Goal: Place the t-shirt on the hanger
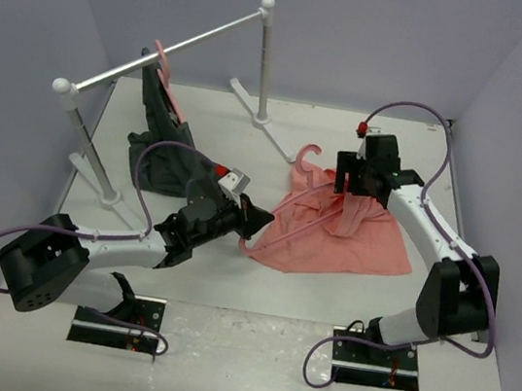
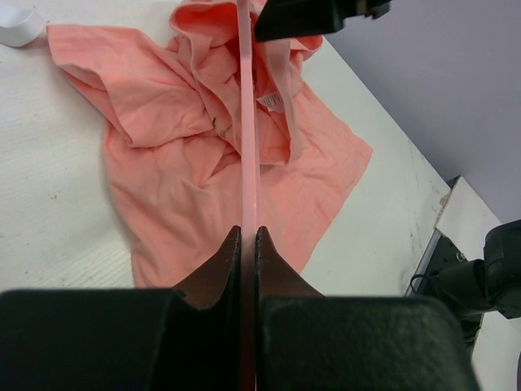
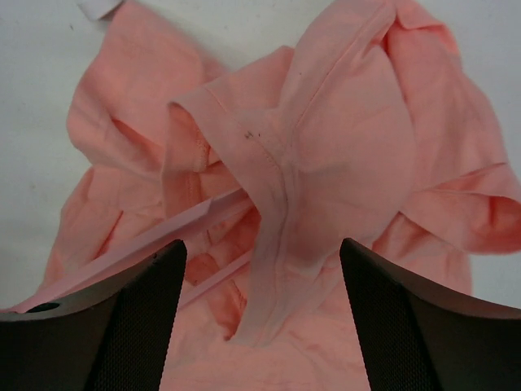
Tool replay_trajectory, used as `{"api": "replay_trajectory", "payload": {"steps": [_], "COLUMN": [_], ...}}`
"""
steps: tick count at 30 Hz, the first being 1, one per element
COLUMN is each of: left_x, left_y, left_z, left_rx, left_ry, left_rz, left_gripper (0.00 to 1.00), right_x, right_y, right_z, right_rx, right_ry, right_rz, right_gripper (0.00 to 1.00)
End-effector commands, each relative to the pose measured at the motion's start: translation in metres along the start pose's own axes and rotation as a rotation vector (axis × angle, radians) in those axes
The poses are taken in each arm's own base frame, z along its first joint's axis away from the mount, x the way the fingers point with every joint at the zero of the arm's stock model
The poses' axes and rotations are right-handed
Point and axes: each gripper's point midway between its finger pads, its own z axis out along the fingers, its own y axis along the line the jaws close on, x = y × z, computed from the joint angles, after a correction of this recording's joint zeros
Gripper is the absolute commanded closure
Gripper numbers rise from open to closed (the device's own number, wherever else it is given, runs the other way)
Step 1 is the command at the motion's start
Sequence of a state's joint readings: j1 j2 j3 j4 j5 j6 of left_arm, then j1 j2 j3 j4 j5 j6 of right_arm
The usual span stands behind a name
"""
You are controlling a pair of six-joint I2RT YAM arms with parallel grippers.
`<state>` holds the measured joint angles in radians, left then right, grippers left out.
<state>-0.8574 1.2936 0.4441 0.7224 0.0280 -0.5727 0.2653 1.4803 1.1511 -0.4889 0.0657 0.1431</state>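
**Operator:** What do you count in the overhead view?

**Spotter:** You have two pink hangers and two garments. The hanger point(image 2: 247, 138) for the task lies at frame centre, its far end among the shirt's folds. The second hanger point(image 1: 163, 61) hangs on the rail point(image 1: 211, 38) at upper left, wearing a dark grey garment point(image 1: 166, 142).

**Operator:** What do the wrist views add?

**Spotter:** Your left wrist view shows the hanger's thin bar running straight up the frame across the shirt. Your right wrist view shows a neckline seam standing up between the fingers.

**Operator:** And the grippers?

**Spotter:** Your left gripper point(image 1: 255, 220) is pinched tight on the hanger's bar. Your right gripper point(image 3: 260, 248) gapes wide over the collar, gripping nothing.
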Motion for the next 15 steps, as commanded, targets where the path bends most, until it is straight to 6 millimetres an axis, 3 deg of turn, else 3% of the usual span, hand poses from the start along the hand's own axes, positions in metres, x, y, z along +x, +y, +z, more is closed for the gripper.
{"api": "replay_trajectory", "payload": {"steps": [1, 4, 8, 9, 11, 15], "left_x": [-0.031, -0.030, -0.032, -0.033, -0.036, -0.051], "left_y": [-0.018, -0.019, -0.017, -0.017, -0.018, -0.032], "left_z": [0.009, 0.008, 0.006, 0.006, 0.006, 0.003], "left_rx": [0.055, 0.061, 0.046, 0.044, 0.048, 0.118], "left_ry": [-0.091, -0.086, -0.096, -0.100, -0.113, -0.177], "left_rz": [-0.036, -0.036, -0.033, -0.033, -0.032, -0.029], "left_gripper": [1.00, 1.00, 1.00, 1.00, 1.00, 1.00], "right_x": [-0.009, -0.013, -0.012, -0.013, -0.015, -0.016], "right_y": [-0.002, -0.015, -0.013, -0.010, 0.003, 0.051], "right_z": [0.027, 0.038, 0.037, 0.032, 0.018, -0.014], "right_rx": [0.029, 0.102, 0.097, 0.086, 0.042, -0.147], "right_ry": [-0.017, -0.015, -0.025, -0.042, -0.078, -0.121], "right_rz": [0.014, -0.005, 0.007, 0.013, 0.020, 0.012], "right_gripper": [0.30, 0.45, 0.93, 1.00, 1.00, 1.00]}}
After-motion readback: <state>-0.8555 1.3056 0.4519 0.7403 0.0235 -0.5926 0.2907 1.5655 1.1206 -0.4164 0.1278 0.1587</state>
